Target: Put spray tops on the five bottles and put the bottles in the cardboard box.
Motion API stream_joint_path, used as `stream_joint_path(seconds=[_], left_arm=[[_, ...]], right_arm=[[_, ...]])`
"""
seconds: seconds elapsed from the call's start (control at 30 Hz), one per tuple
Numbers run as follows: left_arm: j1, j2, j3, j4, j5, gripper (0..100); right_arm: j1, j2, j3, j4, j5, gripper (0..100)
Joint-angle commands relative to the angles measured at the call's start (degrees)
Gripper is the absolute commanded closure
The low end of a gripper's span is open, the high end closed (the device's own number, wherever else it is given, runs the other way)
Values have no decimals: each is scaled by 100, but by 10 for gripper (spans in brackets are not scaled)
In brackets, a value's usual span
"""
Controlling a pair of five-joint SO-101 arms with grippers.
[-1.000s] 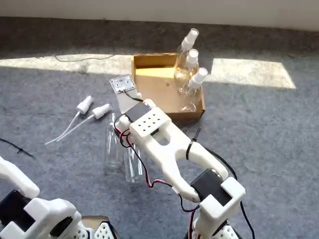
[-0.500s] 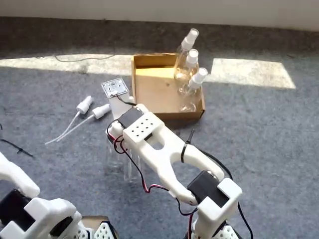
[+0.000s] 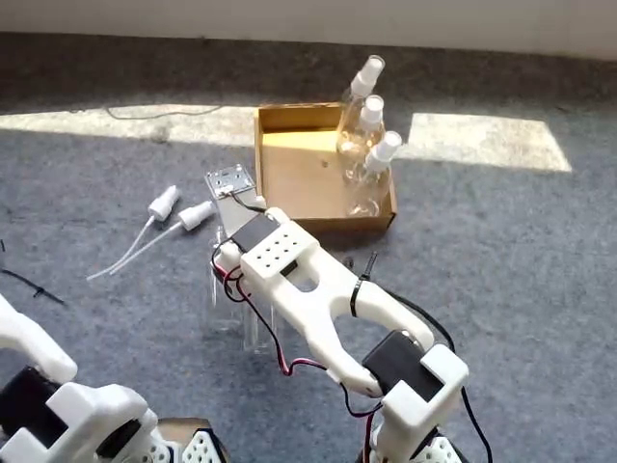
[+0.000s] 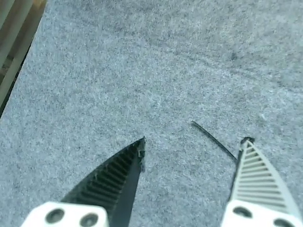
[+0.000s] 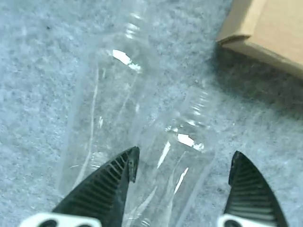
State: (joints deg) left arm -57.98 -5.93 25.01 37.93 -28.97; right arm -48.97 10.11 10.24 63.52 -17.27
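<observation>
Two clear bottles without tops lie close together on the grey carpet, one (image 3: 219, 289) (image 5: 102, 118) beside the other (image 3: 254, 326) (image 5: 182, 146). My right gripper (image 5: 184, 158) is open above them, its fingers on either side of the second bottle's upper part. My right arm (image 3: 289, 265) hides most of that bottle in the high view. Two loose spray tops (image 3: 164, 203) (image 3: 196, 214) lie on the carpet left of the cardboard box (image 3: 289, 174) (image 5: 270, 28). Three bottles with spray tops (image 3: 364, 145) stand in the box. My left gripper (image 4: 194, 142) is open over bare carpet.
A black zip tie (image 4: 213, 139) lies on the carpet between the left gripper's fingertips. My left arm's base (image 3: 58, 410) sits at the near left corner. A thin cable (image 3: 159, 112) runs along the far carpet. Open carpet lies right of the box.
My right arm has barely moved and is still over the two uncapped bottles. The bottles, box and spray tops have stayed put.
</observation>
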Motion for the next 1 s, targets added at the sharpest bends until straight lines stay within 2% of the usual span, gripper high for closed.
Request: stream_joint_path(seconds=[0.0, 0.07, 0.17, 0.3, 0.5, 0.67, 0.77, 0.87, 0.97], left_arm=[[-66, -57, -31, -88, -26, 709], [-66, -57, -31, -88, -26, 709], [-75, -57, -31, -88, -26, 709], [-75, -57, -22, -88, -26, 709], [-75, -57, -22, -88, -35, 709], [-268, -57, -31, -97, -35, 709], [-347, -57, -48, -97, -35, 709], [-356, -57, -40, -97, -35, 709], [-356, -57, -31, -97, -35, 709]], right_arm=[[57, -31, 136, -163, -53, 735], [163, -31, 365, -497, -62, 735], [259, -48, 699, -866, -457, 735], [268, -48, 796, -892, -809, 735], [295, -48, 848, -734, -747, 735], [673, -66, 840, 4, 158, 765], [752, -75, 963, 321, 1081, 796], [673, -101, 1323, 321, 1899, 796], [620, -92, 1666, 4, 2075, 796]])
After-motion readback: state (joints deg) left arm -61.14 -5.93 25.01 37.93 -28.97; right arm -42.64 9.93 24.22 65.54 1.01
